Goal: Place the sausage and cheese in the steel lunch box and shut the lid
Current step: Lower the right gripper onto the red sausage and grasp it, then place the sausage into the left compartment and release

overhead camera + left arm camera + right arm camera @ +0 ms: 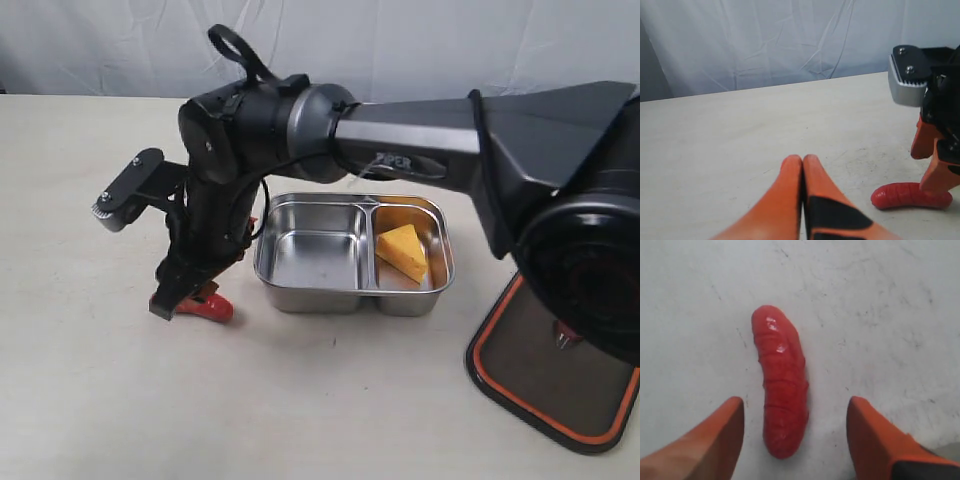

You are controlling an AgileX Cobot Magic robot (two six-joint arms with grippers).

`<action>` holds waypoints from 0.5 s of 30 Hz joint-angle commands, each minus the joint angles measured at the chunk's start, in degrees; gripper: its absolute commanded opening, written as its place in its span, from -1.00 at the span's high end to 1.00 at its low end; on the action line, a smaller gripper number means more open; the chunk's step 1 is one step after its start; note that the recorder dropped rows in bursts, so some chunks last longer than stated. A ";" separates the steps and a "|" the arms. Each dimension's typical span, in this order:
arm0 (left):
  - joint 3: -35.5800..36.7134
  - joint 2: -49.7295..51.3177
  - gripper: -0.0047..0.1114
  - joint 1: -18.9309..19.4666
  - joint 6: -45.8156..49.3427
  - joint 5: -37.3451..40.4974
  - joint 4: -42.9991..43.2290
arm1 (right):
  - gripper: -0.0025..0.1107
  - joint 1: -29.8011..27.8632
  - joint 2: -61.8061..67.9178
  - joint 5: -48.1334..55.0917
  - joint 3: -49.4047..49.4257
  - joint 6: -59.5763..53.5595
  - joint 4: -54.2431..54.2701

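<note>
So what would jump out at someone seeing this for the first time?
Probably the big black arm stretched across from the right, its right gripper open astride a glossy red sausage lying on the table. Next, the shiny steel lunch box in the middle, a yellow cheese wedge in its right compartment. The dark lid lies off to the right.

Cheese (pixel 402 252) in steel lunch box (pixel 310 255), right compartment — sausage (pixel 213 308) to its left

Sausage (pixel 207 309) half hidden by right gripper (pixel 185 299); lid (pixel 540 390) partly behind arm (pixel 580 240).
</note>
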 commanded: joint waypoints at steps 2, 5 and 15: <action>0.17 -0.24 0.92 -0.28 -0.22 0.04 0.19 | -0.06 0.34 2.63 -1.05 -0.74 -0.44 -1.40; 0.17 -0.24 0.92 -0.28 -0.22 0.04 0.19 | -0.06 0.45 3.65 -1.27 -0.74 -0.44 -1.53; 0.17 -0.24 0.92 -0.28 -0.22 0.04 0.19 | 0.95 1.48 3.42 -1.53 -0.74 -0.44 -1.53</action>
